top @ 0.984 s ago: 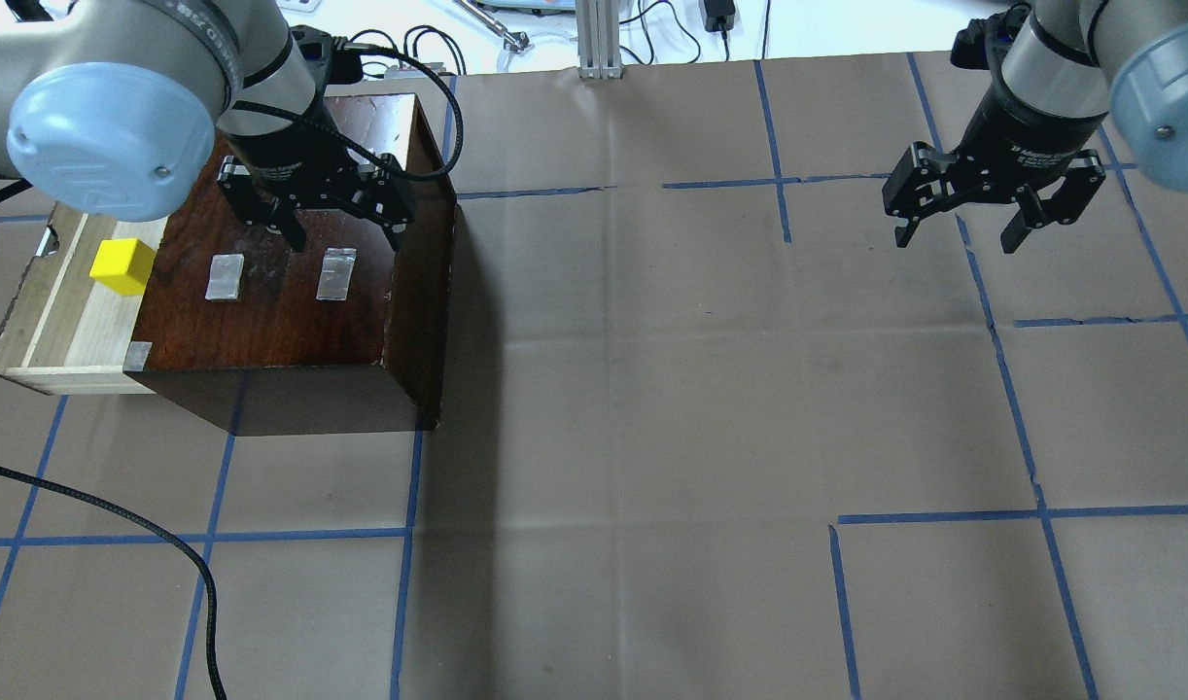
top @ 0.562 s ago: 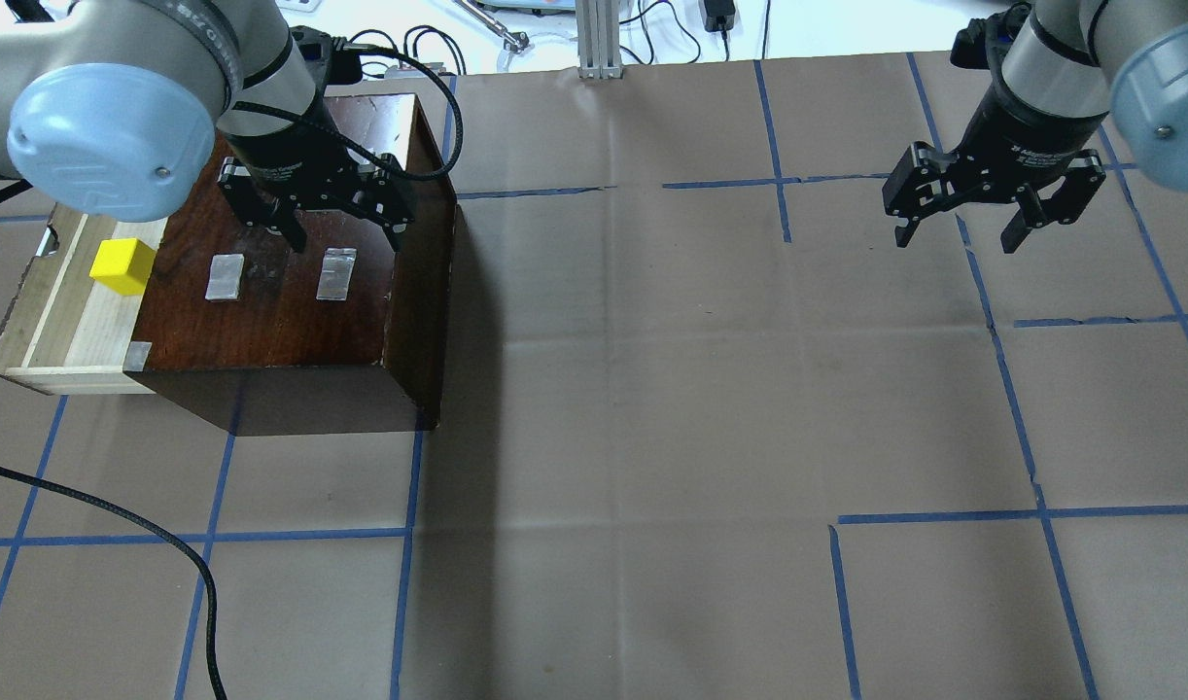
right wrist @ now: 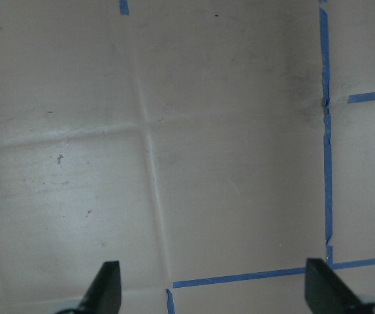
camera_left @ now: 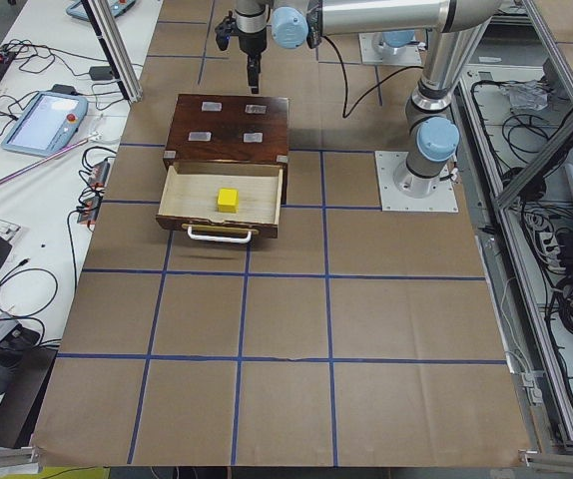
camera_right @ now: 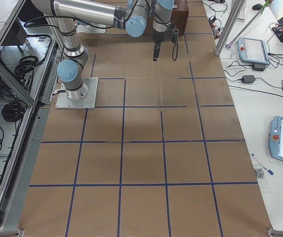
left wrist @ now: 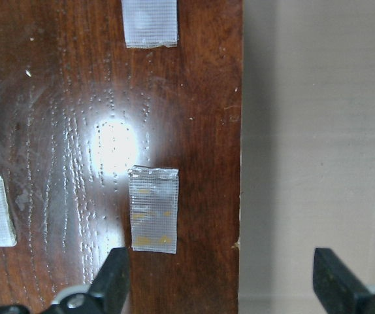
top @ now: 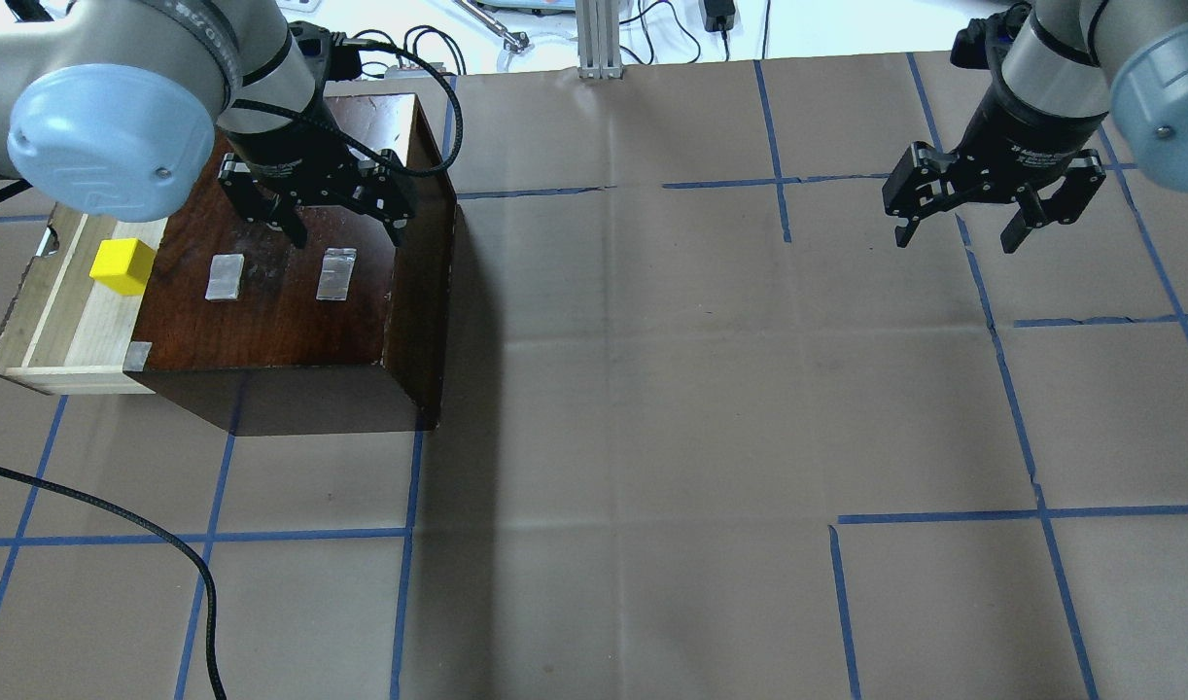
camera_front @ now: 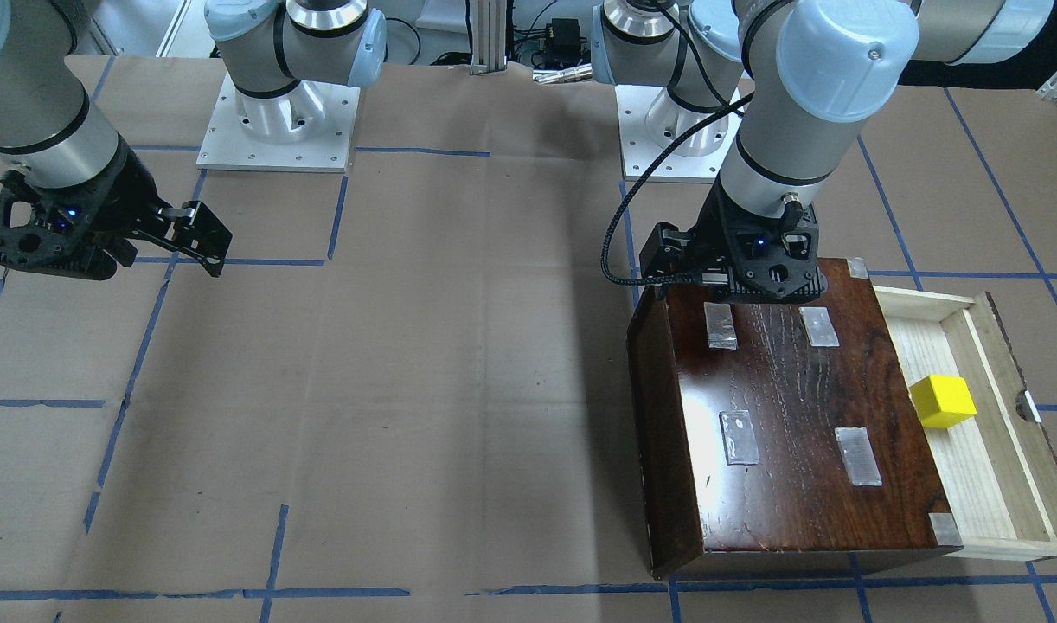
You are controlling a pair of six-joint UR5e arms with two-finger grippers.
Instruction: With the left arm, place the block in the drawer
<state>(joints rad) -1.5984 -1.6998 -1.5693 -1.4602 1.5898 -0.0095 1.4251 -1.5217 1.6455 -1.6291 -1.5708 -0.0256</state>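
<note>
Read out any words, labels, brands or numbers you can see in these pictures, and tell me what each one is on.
No text here can be read for certain.
White print on the black body of the right gripper: too blurred to read.
White print on the black body of the left gripper: too blurred to read.
Teach pendant screen beside the table: too small to read.

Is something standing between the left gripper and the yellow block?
Nothing visible does. The left gripper hangs open above the box top; the block lies uncovered in the open drawer.
</note>
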